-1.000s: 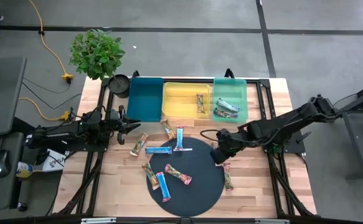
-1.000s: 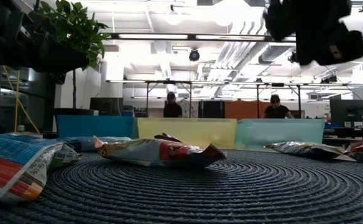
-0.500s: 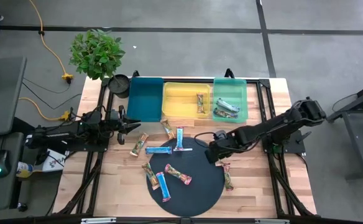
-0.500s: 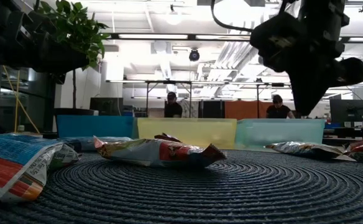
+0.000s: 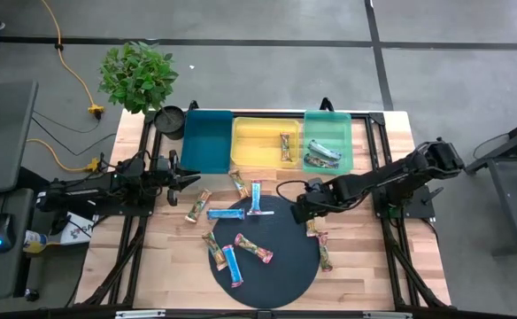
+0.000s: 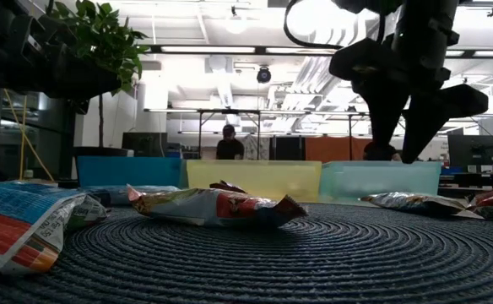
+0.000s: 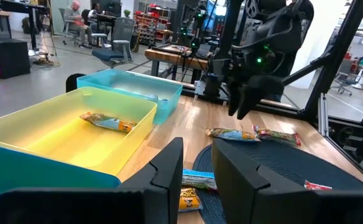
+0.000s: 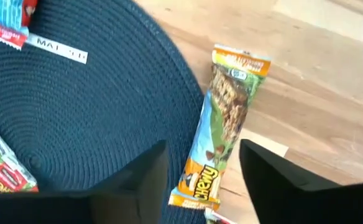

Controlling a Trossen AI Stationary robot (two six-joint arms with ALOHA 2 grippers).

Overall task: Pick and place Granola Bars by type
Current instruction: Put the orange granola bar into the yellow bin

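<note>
Several granola bars lie scattered on the round dark mat (image 5: pixel 281 266) and on the wood around it. One of them, a green-and-orange bar (image 8: pixel 224 118), lies across the mat's right edge (image 5: pixel 314 229). My right gripper (image 8: pixel 201 163) hangs open above this bar, pointing steeply down, with a finger on either side and clear of it (image 6: pixel 396 152). One bar (image 5: pixel 286 147) lies in the yellow tray (image 5: pixel 251 152), and others (image 5: pixel 322 156) in the green tray (image 5: pixel 338 124). My left gripper (image 5: pixel 189 178) waits at the table's left, level and open, with nothing between its fingers (image 7: pixel 197 171).
A teal tray (image 5: pixel 207 142) stands left of the yellow one along the table's far side. A potted plant (image 5: pixel 137 76) and a black pot (image 5: pixel 170 120) stand at the far left corner. People stand in the room beyond the table.
My right gripper has come down and toward the table's left over the mat's right edge. It has tipped further downward and has opened from shut. The bars have stayed where they were.
</note>
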